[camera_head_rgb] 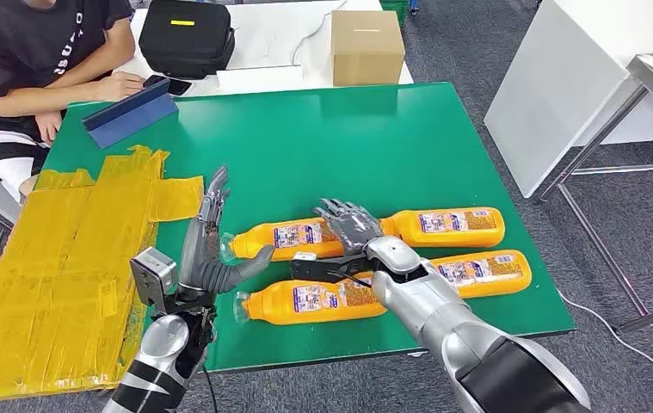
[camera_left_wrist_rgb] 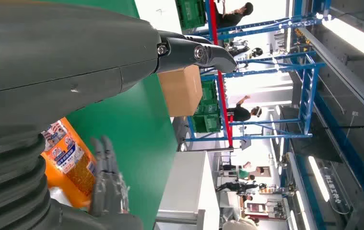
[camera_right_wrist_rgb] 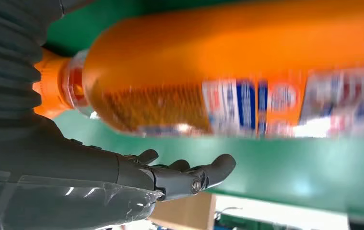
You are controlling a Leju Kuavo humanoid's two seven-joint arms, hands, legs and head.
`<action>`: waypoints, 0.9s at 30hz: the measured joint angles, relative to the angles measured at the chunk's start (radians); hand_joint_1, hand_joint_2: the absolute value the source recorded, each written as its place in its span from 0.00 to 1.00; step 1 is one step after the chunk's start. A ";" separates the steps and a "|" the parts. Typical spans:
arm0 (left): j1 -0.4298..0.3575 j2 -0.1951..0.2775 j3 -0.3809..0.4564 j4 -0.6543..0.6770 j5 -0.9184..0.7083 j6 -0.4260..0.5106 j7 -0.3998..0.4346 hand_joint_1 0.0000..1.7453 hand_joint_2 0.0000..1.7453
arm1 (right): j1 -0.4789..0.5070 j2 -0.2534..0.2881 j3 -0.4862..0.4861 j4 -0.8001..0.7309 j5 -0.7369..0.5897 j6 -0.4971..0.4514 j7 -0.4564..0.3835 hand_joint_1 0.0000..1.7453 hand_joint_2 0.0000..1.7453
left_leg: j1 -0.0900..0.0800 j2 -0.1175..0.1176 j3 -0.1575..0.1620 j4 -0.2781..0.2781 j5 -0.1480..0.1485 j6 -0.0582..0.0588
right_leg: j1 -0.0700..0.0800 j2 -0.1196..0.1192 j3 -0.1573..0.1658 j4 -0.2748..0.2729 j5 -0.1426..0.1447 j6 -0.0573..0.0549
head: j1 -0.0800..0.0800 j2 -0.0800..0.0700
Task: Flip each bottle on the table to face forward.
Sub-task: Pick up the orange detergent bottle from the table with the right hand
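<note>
Four orange bottles lie on their sides on the green table [camera_head_rgb: 323, 129], in two rows of two near the front edge. Far-left bottle [camera_head_rgb: 286, 238], far-right bottle [camera_head_rgb: 450, 225], near-left bottle [camera_head_rgb: 316, 301], near-right bottle [camera_head_rgb: 482, 274]. All four show printed labels upward in the head view, so most appear already turned; whether each label is the front face is hard to read at this size.

Right hand [camera_head_rgb: 353, 225] rests over the gap between the two far bottles, fingers spread, gripping nothing. The right wrist view shows a blurred bottle just beside its open fingers [camera_right_wrist_rgb: 189, 175].

Left hand [camera_head_rgb: 211, 237] stands upright just left of the far-left bottle's cap, fingers straight and apart, holding nothing.

Judgement: late stage, possibly final checks remaining.
</note>
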State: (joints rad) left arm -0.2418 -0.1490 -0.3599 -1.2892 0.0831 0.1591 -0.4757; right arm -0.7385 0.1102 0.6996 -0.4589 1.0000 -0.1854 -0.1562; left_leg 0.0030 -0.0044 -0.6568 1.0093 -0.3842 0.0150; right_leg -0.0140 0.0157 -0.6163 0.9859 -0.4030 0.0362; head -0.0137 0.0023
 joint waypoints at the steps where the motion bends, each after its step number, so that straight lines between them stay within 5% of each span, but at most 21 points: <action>1: -0.001 0.000 0.000 0.002 -0.003 0.005 -0.002 0.00 1.00 | -0.002 0.001 0.003 0.003 0.003 0.008 0.000 0.00 1.00 | 0.000 0.000 0.000 0.000 0.000 0.000 | 0.000 0.000 0.000 0.000 0.000 0.000 | 0.000 0.000; 14: -0.022 -0.011 -0.001 0.044 -0.011 0.047 -0.031 0.00 1.00 | -0.046 0.015 0.062 0.048 0.034 0.089 -0.021 0.02 1.00 | 0.000 0.000 0.000 0.000 0.000 0.000 | 0.000 0.000 0.000 0.000 0.000 0.000 | 0.000 0.000; 15: -0.023 -0.013 -0.001 0.047 -0.011 0.049 -0.032 0.00 1.00 | -0.048 0.016 0.066 0.050 0.036 0.092 -0.021 0.13 1.00 | 0.000 0.000 0.000 0.000 0.000 0.000 | 0.000 0.000 0.000 0.000 0.000 0.000 | 0.000 0.000; 18: -0.025 -0.015 -0.001 0.056 -0.011 0.052 -0.033 0.00 1.00 | -0.055 0.017 0.078 0.056 0.041 0.107 -0.021 0.66 1.00 | 0.000 0.000 0.000 0.000 0.000 0.000 | 0.000 0.000 0.000 0.000 0.000 0.000 | 0.000 0.000; 19: -0.026 -0.015 -0.001 0.059 -0.011 0.053 -0.034 0.00 1.00 | -0.057 0.017 0.080 0.058 0.042 0.111 -0.021 0.75 1.00 | 0.000 0.000 0.000 0.000 0.000 0.000 | 0.000 0.000 0.000 0.000 0.000 0.000 | 0.000 0.000; 27: -0.028 -0.017 -0.001 0.076 -0.010 0.054 -0.035 0.00 1.00 | -0.064 0.020 0.097 0.066 0.050 0.109 -0.014 0.84 1.00 | 0.000 0.000 0.000 0.000 0.000 0.000 | 0.000 0.000 0.000 0.000 0.000 0.000 | 0.000 0.000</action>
State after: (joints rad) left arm -0.2703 -0.1660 -0.3610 -1.2133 0.0732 0.2135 -0.5104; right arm -0.8028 0.1305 0.7969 -0.3927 1.0504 -0.0767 -0.1699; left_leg 0.0030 -0.0043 -0.6567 1.0093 -0.3842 0.0150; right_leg -0.0140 0.0157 -0.6162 0.9859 -0.4029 0.0362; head -0.0137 0.0023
